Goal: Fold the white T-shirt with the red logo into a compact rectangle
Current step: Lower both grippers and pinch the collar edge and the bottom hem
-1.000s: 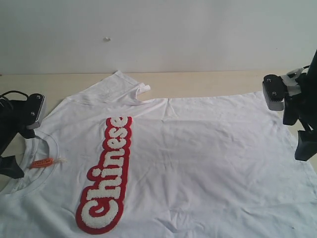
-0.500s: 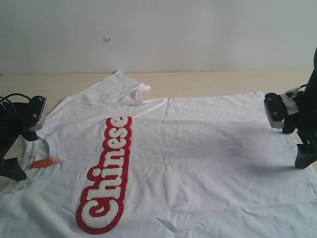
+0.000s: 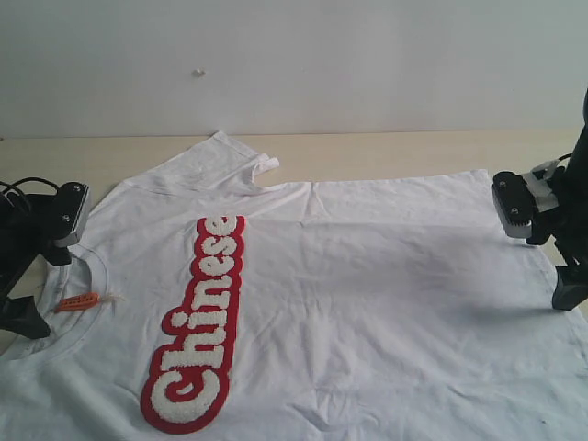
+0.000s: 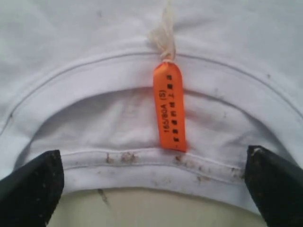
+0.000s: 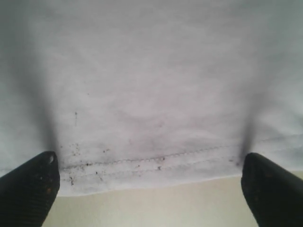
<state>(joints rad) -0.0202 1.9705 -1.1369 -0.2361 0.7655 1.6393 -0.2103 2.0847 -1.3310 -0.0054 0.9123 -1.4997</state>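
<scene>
The white T-shirt (image 3: 367, 303) lies flat and face up on the table, collar to the left and hem to the right. The red logo (image 3: 197, 322) runs across its chest. My left gripper (image 3: 32, 285) stands open just outside the collar (image 4: 118, 163), its fingers either side of the orange neck tag (image 4: 169, 106); nothing is between them. My right gripper (image 3: 556, 262) is open over the hem (image 5: 142, 165) at the right edge, its fingers astride the stitched edge without holding it. In the wrist views the left gripper (image 4: 154, 189) and right gripper (image 5: 150, 187) both sit low over cloth and table.
The pale wooden table (image 3: 386, 152) shows behind the shirt, against a white wall. The far sleeve (image 3: 225, 158) lies partly bunched towards the back. The shirt runs out of view at the front. Dark specks mark the collar and hem.
My right gripper has come down and slightly rightward to the hem. The left gripper has dropped a little at the collar. Both stay open; the shirt has not moved.
</scene>
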